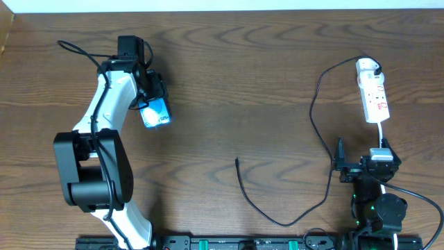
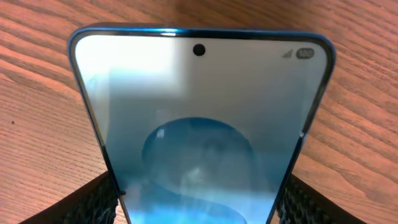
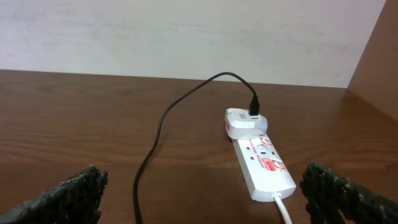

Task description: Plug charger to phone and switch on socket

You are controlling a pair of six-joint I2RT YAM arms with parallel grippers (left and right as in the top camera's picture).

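We see the phone (image 1: 155, 112) at the far left of the surface (image 1: 229, 83), clamped by its long edges in the left hand (image 1: 152, 103). In the left wrist view its bright blue screen (image 2: 199, 124) fills most of the frame and leans away from the camera. A dark ridged finger (image 2: 93, 199) presses one side and its partner presses the other, with wood grain showing past the phone's top edge. The charger (image 1: 313, 104) lies well apart from the phone, on the right half of the surface. Its small black connector tip (image 1: 236, 161) rests free near the middle. From there the thin cable loops toward the front edge, then runs away from the robot to the white plug (image 1: 368, 67), which sits in the far end of the socket (image 1: 375, 98). In the right wrist view the socket (image 3: 264, 165) lies flat with red markings on top. We cannot tell how its switches stand. A white cord (image 1: 381, 130) leaves the socket's near end toward the right hand (image 1: 368, 165). That hand sits just short of the strip with its fingers (image 3: 68, 196) spread wide and nothing between them. The white left arm (image 1: 104, 118) reaches from the front edge out to the phone.
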